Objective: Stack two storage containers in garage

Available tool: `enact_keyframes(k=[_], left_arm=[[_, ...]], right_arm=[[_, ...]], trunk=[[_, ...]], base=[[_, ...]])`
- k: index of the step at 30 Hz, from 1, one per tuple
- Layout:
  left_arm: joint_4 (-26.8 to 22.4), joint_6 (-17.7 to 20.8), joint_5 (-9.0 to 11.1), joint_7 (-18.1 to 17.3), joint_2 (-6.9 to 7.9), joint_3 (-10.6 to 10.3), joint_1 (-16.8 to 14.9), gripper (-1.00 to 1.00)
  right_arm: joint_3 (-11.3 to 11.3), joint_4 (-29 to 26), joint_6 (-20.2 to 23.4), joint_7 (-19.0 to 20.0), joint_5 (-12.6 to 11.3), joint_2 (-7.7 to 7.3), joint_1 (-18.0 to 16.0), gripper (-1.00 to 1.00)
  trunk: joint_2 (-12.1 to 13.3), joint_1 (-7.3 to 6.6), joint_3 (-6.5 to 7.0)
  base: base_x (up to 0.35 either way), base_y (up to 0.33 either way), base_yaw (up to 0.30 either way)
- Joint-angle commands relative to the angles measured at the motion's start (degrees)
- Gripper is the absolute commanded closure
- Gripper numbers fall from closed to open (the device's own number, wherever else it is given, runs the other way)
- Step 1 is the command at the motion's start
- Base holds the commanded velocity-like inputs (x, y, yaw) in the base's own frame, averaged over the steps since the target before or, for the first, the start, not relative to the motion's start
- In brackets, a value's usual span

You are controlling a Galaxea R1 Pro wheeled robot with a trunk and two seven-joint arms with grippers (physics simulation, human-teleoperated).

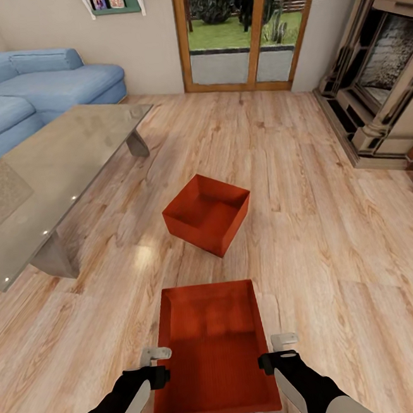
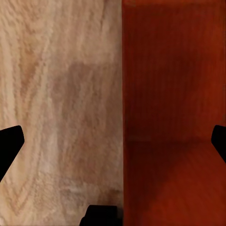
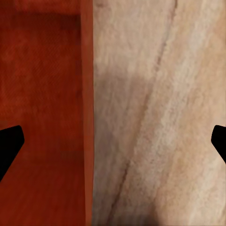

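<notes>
Two orange-red open-top storage containers are in the living room, on the light wood plank floor (image 1: 310,221). The far container (image 1: 207,214) sits turned at an angle in mid-floor. The near container (image 1: 213,358) lies right in front of me, between my arms. At its left wall is my left gripper (image 1: 159,353), open, and in the left wrist view the gripper (image 2: 113,141) straddles that wall (image 2: 169,113). My right gripper (image 1: 279,340) is open at the right wall, and in the right wrist view it (image 3: 113,141) straddles the wall's rim (image 3: 86,113).
A glass coffee table (image 1: 51,178) stands to the left, with a blue sofa (image 1: 29,91) behind it. A wood-framed glass door (image 1: 245,31) is at the back. A fireplace (image 1: 377,74) lines the right side. Open plank floor lies around the far container.
</notes>
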Motion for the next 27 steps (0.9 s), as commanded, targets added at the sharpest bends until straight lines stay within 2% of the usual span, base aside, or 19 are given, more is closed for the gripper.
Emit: enact_keyframes(k=[1,19,27], left_arm=[[-0.09,0.09,0.6,0.57,0.08,-0.28,-0.04,-1.0],[-0.27,0.09,0.6,0.57,0.08,-0.29,-0.04,-1.0],[-0.27,0.09,0.6,0.52,0.08,-0.29,-0.04,-1.0]], right_arm=[[0.48,-0.1,0.26,-0.51,-0.55,-0.05,-0.03,-1.0],[0.48,-0.1,0.22,-0.51,-0.55,-0.06,-0.03,-1.0],[0.48,-0.1,0.18,-0.51,-0.55,-0.06,-0.03,-1.0]], trunk=[[-0.02,-0.01,-0.13],[-0.02,-0.01,-1.73],[-0.02,-0.01,-1.93]], base=[[0.0,0.0,0.0],[0.0,0.0,0.0],[0.0,0.0,0.0]])
